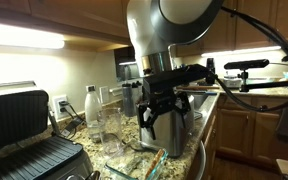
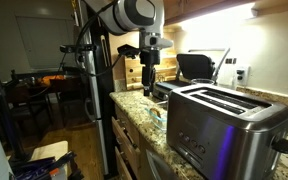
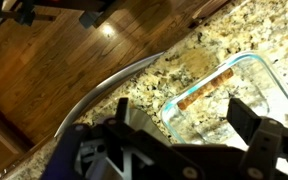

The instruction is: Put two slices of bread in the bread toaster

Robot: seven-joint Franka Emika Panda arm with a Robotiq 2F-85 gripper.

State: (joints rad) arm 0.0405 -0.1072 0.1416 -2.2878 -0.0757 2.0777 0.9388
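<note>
- Speckled granite counter [image 3: 184,60] is running along the wall of a dim kitchen, with wooden cabinets above and a light strip glowing under them.
- At the left in an exterior view, a black ribbed grill [image 1: 24,135] is standing open on the counter. A white bottle [image 1: 91,104] and some clear glasses [image 1: 110,125] are standing to its right.
- Right of them, the robot arm [image 1: 159,30] is reaching down, and its gripper [image 1: 159,118] is hovering over a glass dish [image 1: 144,147] near the counter's edge.
- At the far right of that view, a camera on a stand [image 1: 246,66] is pointing across the scene.
- In an exterior view from the opposite end, the gripper is hanging near the centre. The toaster [image 2: 224,122] is sitting at the right in the foreground, slots facing up, well apart from the gripper.
- In the wrist view, a wooden floor [image 3: 54,60] is showing at the upper left, beyond the counter's edge.
- The two fingers [image 3: 246,120] are standing spread wide apart, gripping nothing.
- A slice of bread [image 3: 204,93], orange-brown, is lying in the glass dish, along its left wall. Only one slice is showing there.
</note>
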